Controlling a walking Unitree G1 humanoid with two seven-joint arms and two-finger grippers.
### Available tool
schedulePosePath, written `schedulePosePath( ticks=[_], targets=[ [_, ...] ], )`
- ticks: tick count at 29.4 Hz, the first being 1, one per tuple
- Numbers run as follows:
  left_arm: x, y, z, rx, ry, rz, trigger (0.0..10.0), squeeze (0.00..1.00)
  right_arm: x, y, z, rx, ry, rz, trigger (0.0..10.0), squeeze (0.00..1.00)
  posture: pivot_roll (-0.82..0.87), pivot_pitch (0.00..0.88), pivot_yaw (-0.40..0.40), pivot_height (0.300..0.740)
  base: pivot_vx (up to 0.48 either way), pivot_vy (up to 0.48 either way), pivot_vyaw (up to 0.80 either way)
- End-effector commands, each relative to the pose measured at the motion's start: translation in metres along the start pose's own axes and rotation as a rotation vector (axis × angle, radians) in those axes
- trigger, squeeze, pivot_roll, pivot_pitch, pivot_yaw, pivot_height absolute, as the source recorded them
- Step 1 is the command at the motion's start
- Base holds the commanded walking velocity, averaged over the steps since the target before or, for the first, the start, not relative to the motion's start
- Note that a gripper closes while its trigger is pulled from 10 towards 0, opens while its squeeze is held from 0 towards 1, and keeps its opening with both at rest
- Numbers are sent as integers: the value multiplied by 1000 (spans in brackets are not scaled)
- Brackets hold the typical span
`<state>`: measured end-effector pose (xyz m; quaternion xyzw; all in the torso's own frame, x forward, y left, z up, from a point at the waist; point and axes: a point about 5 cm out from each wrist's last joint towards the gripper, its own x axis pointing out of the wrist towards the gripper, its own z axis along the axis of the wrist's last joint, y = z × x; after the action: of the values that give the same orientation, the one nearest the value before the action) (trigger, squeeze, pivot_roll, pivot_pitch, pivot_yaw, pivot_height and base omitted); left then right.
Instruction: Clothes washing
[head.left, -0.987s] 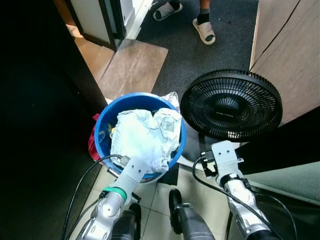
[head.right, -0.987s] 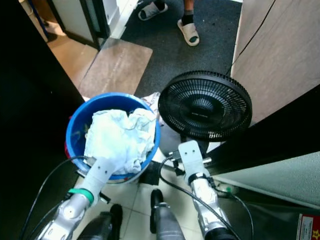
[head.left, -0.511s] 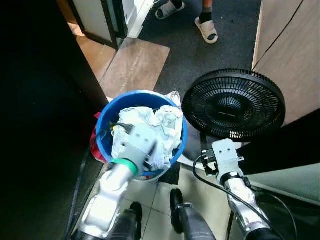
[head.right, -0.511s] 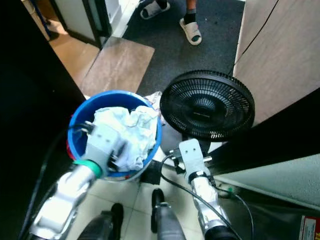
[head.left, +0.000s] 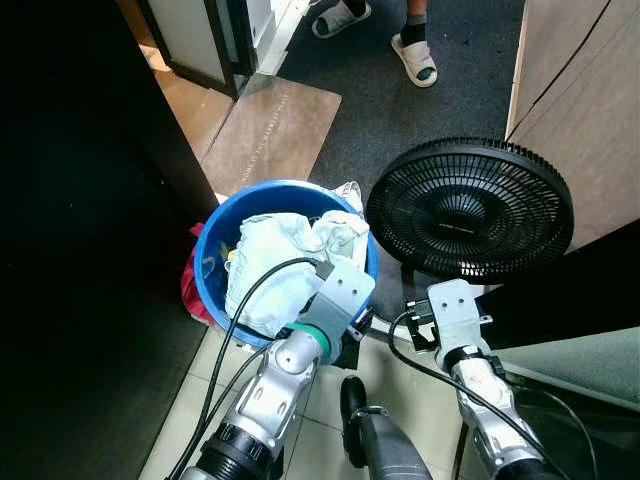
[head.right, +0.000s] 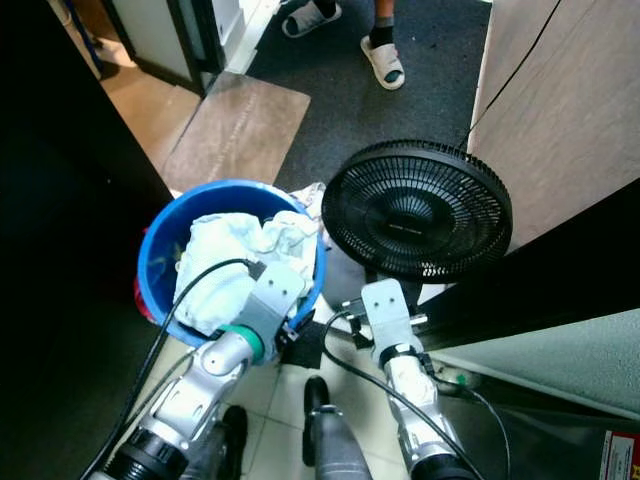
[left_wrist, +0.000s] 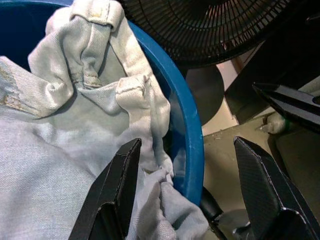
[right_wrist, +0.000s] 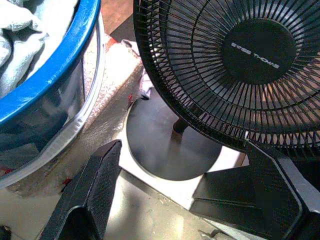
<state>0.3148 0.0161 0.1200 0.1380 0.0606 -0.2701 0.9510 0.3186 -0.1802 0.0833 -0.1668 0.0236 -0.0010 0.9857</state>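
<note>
Left gripper (left_wrist: 182, 187) jaws spread apart over blue bucket (head.left: 214, 290) rim, beside pale jeans (head.left: 270, 265). Right gripper (right_wrist: 187, 187) jaws apart too, facing black fan (head.left: 468, 208) beside the bucket.

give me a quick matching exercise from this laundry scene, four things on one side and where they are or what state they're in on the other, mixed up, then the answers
Things:
1. pale denim clothes
2. black fan
3. left gripper
4. brown mat

Places or states:
A. flat on the floor beyond the bucket
B. open, fingers either side of the bucket's rim
C. piled inside the blue bucket
D. standing to the right of the bucket on a round base

Pairs: 1-C, 2-D, 3-B, 4-A
</note>
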Motion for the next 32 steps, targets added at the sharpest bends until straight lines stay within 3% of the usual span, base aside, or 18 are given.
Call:
schedulePosePath(
  ticks=[1,9,17,18,20,21,23,32],
  targets=[
    [-5,-7,-25,-18,88,-28,10000,0,-10,2,-17,3,59,-2,10000,0,30,493,101,740,0,0,0],
    [-17,5,-62,-76,188,8,10000,0,-8,5,-15,7,57,5,10000,0,38,498,93,740,0,0,0],
    [-27,11,-69,-78,195,31,9686,0,-6,5,-13,7,55,13,10000,0,43,496,78,740,0,0,0],
    [-30,13,-70,-79,194,40,3020,0,-5,5,-13,6,54,16,10000,0,45,494,74,740,0,0,0],
    [-30,13,-70,-79,194,40,3020,0,-5,5,-13,6,54,16,10000,0,45,494,74,740,0,0,0],
    [-32,15,-70,-78,191,52,588,0,-4,6,-12,5,53,19,10000,0,46,494,70,740,0,0,0],
    [-33,17,-70,-74,187,67,0,0,-3,6,-11,5,51,22,10000,0,46,493,67,740,0,0,0],
    [-31,22,-64,-64,141,113,0,0,-2,8,-9,3,47,29,10000,0,41,495,62,740,0,0,0]
  ],
)
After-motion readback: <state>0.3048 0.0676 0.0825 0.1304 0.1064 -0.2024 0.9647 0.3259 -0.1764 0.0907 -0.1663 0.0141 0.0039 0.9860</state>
